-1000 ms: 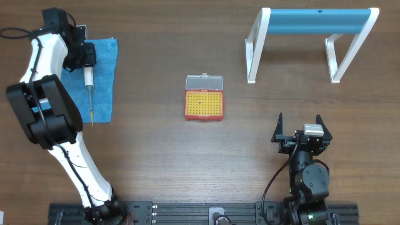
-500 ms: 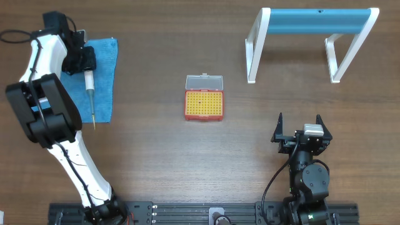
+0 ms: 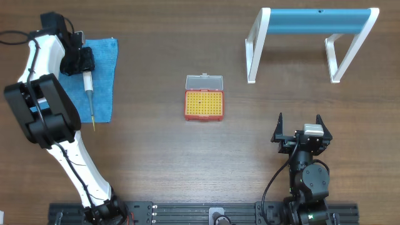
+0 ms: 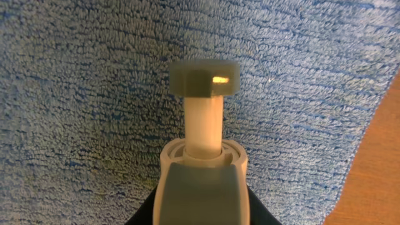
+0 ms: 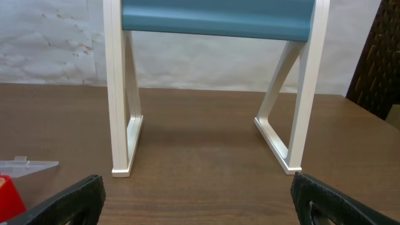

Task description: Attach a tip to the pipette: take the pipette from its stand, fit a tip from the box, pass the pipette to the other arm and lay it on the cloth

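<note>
1. The left end effector is over the blue cloth at the tabletop's 10 o'clock corner. It is clamped on the upper body of the pipette.
2. Seen from above, the pipette's long axis runs 12 to 6. The plunger button is at the 12 end and the fitted tip points to 6. The tip's end lies just past the cloth's 6 o'clock edge.
3. The body lies over cloth, so letting go looks like the step in hand.
4. The right end effector sits at 5 o'clock, spread wide and empty, well apart. The left arm is far nearer.
5. The wrist view cuts off the left fingers almost entirely. I cannot tell whether the pipette touches the cloth or hangs just above it.
</note>
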You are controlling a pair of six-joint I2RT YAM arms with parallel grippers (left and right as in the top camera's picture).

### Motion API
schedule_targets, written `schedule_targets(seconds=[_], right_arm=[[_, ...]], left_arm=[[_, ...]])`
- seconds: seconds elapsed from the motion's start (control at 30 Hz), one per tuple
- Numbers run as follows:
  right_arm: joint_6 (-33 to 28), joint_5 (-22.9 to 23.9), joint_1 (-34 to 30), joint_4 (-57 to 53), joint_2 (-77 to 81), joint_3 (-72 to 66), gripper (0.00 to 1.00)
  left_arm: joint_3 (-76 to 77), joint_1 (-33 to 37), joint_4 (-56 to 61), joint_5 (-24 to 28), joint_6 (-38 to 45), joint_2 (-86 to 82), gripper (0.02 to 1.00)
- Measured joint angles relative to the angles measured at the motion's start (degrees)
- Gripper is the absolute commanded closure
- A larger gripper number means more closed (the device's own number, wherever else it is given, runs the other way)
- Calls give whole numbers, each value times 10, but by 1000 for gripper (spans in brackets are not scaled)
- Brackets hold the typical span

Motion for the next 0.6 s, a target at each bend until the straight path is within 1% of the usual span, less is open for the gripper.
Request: schedule_targets(seconds=[0.13, 0.23, 0.3, 0.33, 0.4, 0.47, 0.6], right_arm=[[0, 0, 0, 0, 0, 0, 27], [0, 0, 0, 0, 0, 0, 27], [0, 0, 0, 0, 0, 0, 27], [0, 0, 0, 0, 0, 0, 27], [0, 0, 0, 0, 0, 0, 29], [0, 0, 0, 0, 0, 0, 27], [0, 0, 0, 0, 0, 0, 27]], left_arm=[[4, 0, -9, -2, 0, 18, 893], [5, 0, -8, -3, -2, 18, 814], [5, 0, -8, -3, -2, 18, 720], [5, 0, -8, -3, -3, 18, 369], [5, 0, -9, -3, -4, 19, 66], [8, -2, -13, -1, -4, 19, 20], [11, -2, -32, 1, -4, 19, 20]])
